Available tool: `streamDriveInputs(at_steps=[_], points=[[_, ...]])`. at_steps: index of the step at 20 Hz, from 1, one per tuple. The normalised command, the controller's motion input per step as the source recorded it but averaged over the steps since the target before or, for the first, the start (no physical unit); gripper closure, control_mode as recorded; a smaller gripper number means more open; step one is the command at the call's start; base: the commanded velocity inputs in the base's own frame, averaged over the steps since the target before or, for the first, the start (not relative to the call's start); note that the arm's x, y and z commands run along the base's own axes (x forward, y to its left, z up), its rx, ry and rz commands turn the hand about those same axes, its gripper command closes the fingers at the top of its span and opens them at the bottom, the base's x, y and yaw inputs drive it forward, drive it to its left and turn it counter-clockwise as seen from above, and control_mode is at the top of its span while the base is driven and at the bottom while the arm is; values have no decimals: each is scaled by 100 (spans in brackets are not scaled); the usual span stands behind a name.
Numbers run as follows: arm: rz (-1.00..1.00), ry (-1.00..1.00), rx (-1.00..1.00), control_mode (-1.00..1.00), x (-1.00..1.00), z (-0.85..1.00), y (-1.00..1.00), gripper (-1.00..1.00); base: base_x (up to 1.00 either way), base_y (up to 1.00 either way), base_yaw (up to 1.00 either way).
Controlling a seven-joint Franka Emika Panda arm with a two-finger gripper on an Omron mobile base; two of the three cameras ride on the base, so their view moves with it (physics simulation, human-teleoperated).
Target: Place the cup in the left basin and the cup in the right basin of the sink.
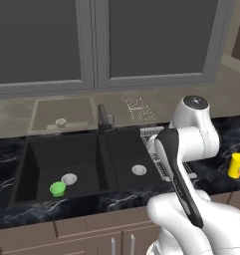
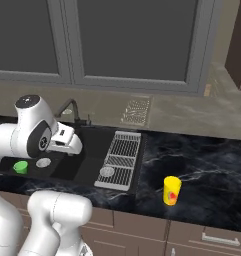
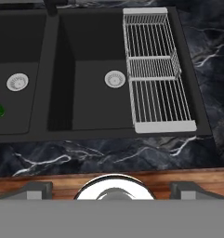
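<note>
Dark finger tips of the two-finger gripper (image 3: 111, 189) sit wide apart at the bottom of the hand view, nothing between them; jaws fully spread. Hand points down over the front edge of the counter, looking onto the matte black double-bowl sink (image 3: 57, 135).

White arm, dark joints: elbow folded high above the sink's right side in the left base view, its left side in the right base view, wrist tucked forward and down.

Right basin (image 3: 97, 100) lies directly ahead of the hand: deep, rectangular, flat black floor, round silver drain (image 3: 115, 79). Wire dish rack (image 3: 155, 69), silver, fine parallel bars, rests across the basin's right portion.

Central divider separates it from the left basin (image 1: 47, 164), same shape, second silver drain (image 1: 68, 179). Small green cup (image 1: 57, 189) stands on the left basin's floor just beside that drain, toward the front.

Dark faucet (image 1: 102, 118) rises behind the divider.

Countertop (image 2: 202, 165): glossy black marble, white veining. Yellow cup with a red mark (image 2: 171, 190) stands upright on it, well right of the sink, near the front edge.

Grey cabinet doors (image 1: 141, 40) above.
</note>
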Motion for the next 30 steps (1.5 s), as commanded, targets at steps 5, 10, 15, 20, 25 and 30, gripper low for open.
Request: streamDriveInputs(at_steps=[5,10,15,20,25,30], points=[[0,0,0,100,0,0,0,-100,15,-22,0],[0,0,0,100,0,0,0,-100,31,-19,0],[0,0,0,100,0,0,0,-100,30,-8,0],[0,0,0,100,0,0,0,-100,24,-9,0],[0,0,0,100,0,0,0,-100,0,0,0],[0,0,0,100,0,0,0,-100,0,0,0]])
